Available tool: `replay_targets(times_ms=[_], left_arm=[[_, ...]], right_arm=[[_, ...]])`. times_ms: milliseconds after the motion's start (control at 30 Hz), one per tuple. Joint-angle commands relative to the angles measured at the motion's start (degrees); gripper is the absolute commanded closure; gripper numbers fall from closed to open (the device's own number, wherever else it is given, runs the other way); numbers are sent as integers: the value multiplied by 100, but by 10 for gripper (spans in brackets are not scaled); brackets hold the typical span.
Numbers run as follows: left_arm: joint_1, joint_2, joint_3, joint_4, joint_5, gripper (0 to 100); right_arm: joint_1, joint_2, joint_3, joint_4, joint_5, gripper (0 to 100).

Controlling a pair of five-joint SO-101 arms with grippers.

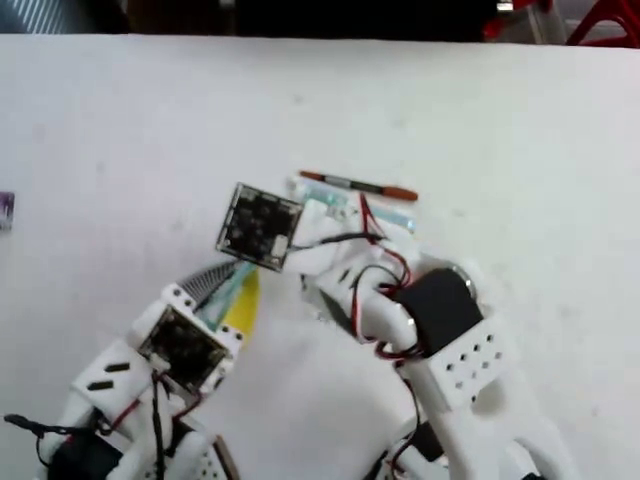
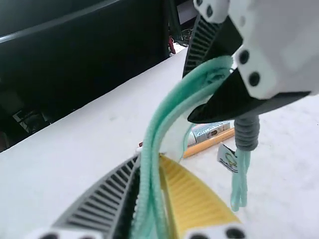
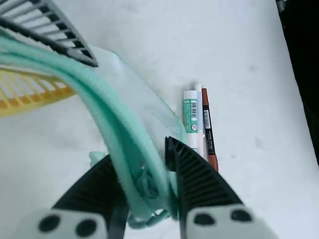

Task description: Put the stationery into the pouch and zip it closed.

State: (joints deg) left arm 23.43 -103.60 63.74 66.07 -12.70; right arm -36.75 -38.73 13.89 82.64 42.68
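A clear pouch with a mint-green zipper [image 2: 167, 117] is stretched between both grippers. My left gripper [image 2: 149, 160], with one grey and one yellow finger, is shut on one end of the zipper edge [image 1: 222, 295]. My right gripper [image 3: 139, 154], with black fingers, is shut on the other end of the zipper [image 3: 117, 117], beside the dangling pull cord [image 2: 240, 181]. On the table just beyond the pouch lie a brown-orange marker [image 1: 357, 185] and white pens with a green label [image 3: 191, 117], side by side and outside the pouch.
A small purple item [image 1: 5, 211] lies at the table's left edge. The white table [image 1: 480, 120] ends at a dark far edge. Both arms crowd the near side, with red and black cables [image 1: 385, 275] looped over the right arm.
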Motion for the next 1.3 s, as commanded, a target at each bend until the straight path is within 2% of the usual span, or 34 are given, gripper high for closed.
replay_targets(times_ms=[0, 67, 133, 367, 433, 500, 533, 567, 633, 667, 733, 800, 933, 1067, 1267], left_arm=[[-189, -84, -53, -325, 114, 980], [-198, -84, 0, -352, 264, 980], [-198, -84, 88, -413, 325, 980], [-207, -84, 141, -431, 343, 980], [-207, -84, 123, -440, 527, 980], [-207, -84, 123, -457, 615, 980], [-207, -84, 123, -475, 624, 980], [-207, -84, 123, -475, 624, 980], [-207, -84, 123, -457, 633, 980], [-207, -84, 123, -457, 642, 980], [-207, -84, 123, -457, 642, 980], [-207, -84, 132, -457, 642, 980], [-207, -84, 149, -475, 642, 980], [-207, -84, 132, -475, 642, 980], [-207, -84, 97, -448, 642, 980]], right_arm=[[198, -163, -70, -31, -404, 745], [198, -321, -53, -31, -501, 622], [180, -532, -53, -31, -501, 570], [171, -1402, -97, -66, -571, 570], [171, -1560, -229, -295, -897, 570], [207, -1587, -457, -567, -1503, 607], [207, -1587, -598, -690, -1802, 656], [207, -1578, -703, -831, -2084, 728], [207, -1481, -809, -1156, -2523, 939], [189, -1385, -809, -1270, -2629, 998], [171, -1095, -782, -1305, -2716, 923], [75, -690, -818, -1112, -2725, 978], [-251, -119, -835, -734, -2699, 984], [-725, -330, -1020, -664, -2690, 981], [-787, -778, -1257, -1086, -2690, 981]])
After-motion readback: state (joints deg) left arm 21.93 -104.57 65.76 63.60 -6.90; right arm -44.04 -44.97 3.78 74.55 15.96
